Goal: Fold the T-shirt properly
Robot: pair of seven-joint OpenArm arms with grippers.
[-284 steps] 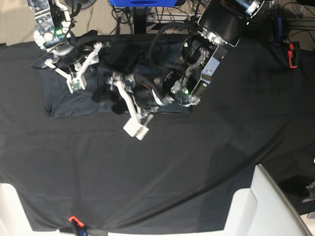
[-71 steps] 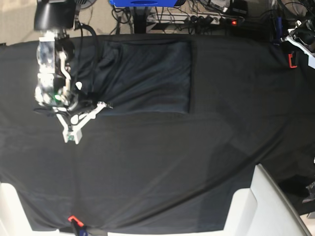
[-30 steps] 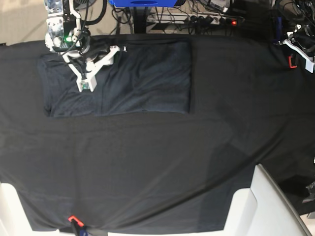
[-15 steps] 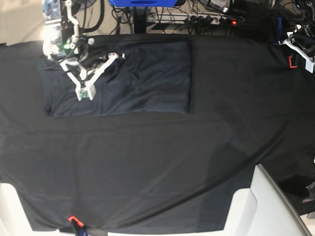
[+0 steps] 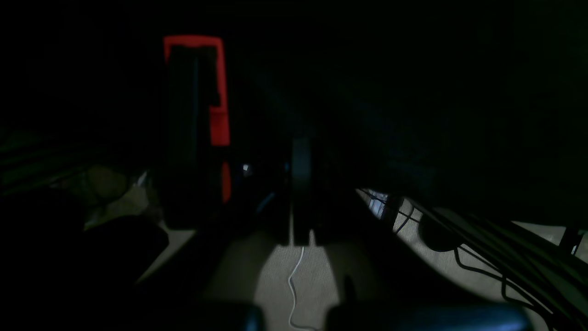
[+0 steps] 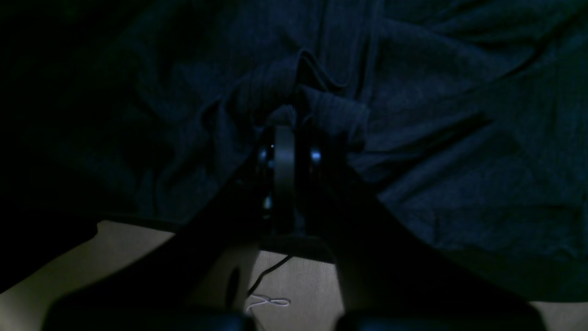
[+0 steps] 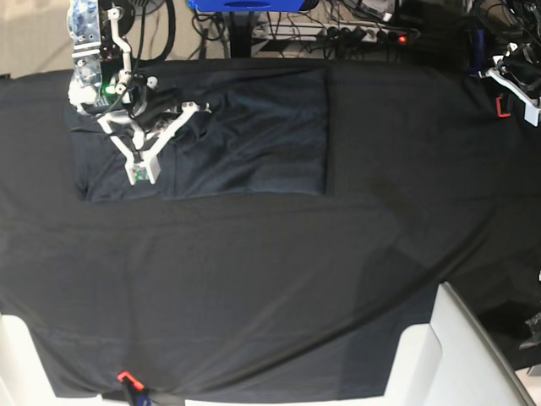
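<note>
The dark slate-grey T-shirt (image 7: 254, 135) lies as a wide folded rectangle at the back left of the black tablecloth (image 7: 279, 279). My right gripper (image 7: 150, 127) is over the shirt's left part. In the right wrist view it (image 6: 285, 124) is shut on a raised, bunched pinch of the T-shirt (image 6: 321, 105). My left gripper (image 7: 517, 83) is off the shirt, at the table's far right back corner. In the left wrist view it (image 5: 301, 179) is shut on nothing, beyond the table edge above the floor.
A red clamp (image 7: 501, 103) grips the tablecloth at the right back edge; it also shows in the left wrist view (image 5: 218, 92). Cables and a power strip (image 7: 363, 30) lie behind the table. White panels (image 7: 465, 355) stand at the front corners.
My right gripper has moved a little toward the front and right over the shirt's left part, with fabric bunched around it. The left arm has moved from over the shirt's middle to the table's far right back corner.
</note>
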